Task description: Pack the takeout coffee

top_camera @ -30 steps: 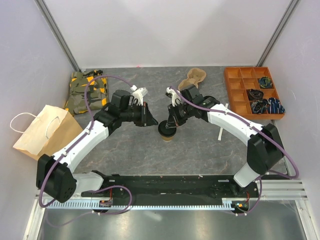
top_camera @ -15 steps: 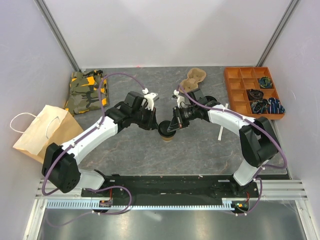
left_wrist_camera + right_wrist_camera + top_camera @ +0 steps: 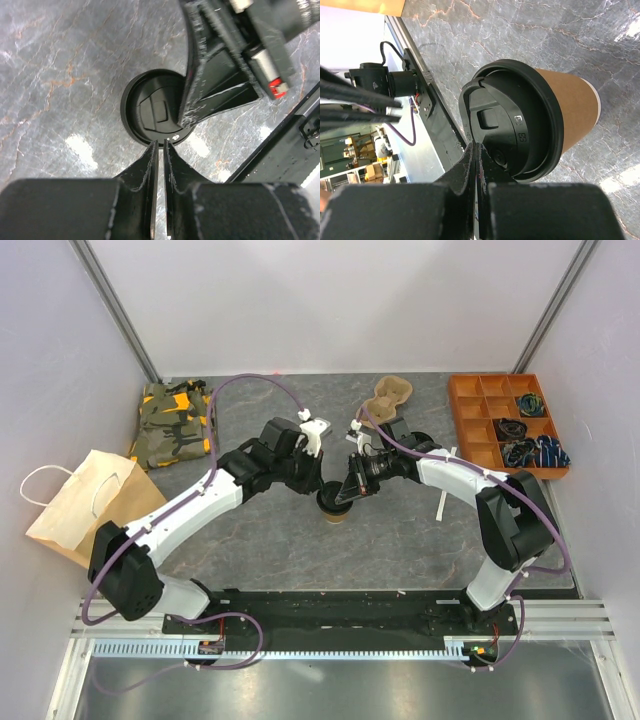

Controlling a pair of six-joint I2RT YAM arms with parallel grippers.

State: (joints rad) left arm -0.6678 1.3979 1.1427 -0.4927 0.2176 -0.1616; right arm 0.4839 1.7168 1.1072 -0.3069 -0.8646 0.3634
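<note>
Pressing the black lid (image 3: 515, 125) down onto the takeout coffee cup (image 3: 572, 107) is judged to be the step in hand. The right gripper (image 3: 474, 148) is seen with its fingers brought fully together, nothing pinched between them. Its tips are laid over the middle of the lid. The left gripper (image 3: 160, 144) is held with its fingers all but together, only a thin slit being left and nothing seen in it. Its tips are held a little above the lid, at the opposite side, so the cup is found directly beneath the two sets of tips, stood upright on the table (image 3: 400, 540). Whether the lid is snapped home all round cannot be told. The moulded carrier (image 3: 388, 395) is placed a little beyond the right gripper, and the brown paper bag (image 3: 95, 502) is laid well apart, out behind the left gripper's arm. No packing is done yet. For the next move, it is judged that the tips must be lifted clear and one pair of fingers spread wide. The cup wall would then be gripped below the lid, gently enough that the paper is neither crushed nor tipped.
</note>
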